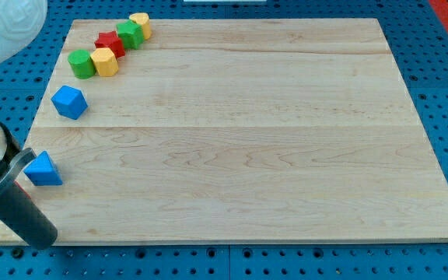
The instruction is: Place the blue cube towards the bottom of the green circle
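Dark rod at the table's [247, 155] bottom-left corner, my tip [43, 243] likely at the edge; no claw. Blue cube [69, 102] sits just below the green circle [81, 63]; nudge gently upward.

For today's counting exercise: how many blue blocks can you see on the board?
2. The blue cube sits near the view's left edge; the blue triangular block lies below it. The arm could hide others at the bottom-left corner.

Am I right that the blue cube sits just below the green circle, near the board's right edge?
Not quite: the camera view shows the blue cube below the green circle, but near the board's left edge, not the right. My tip is at the bottom-left corner.
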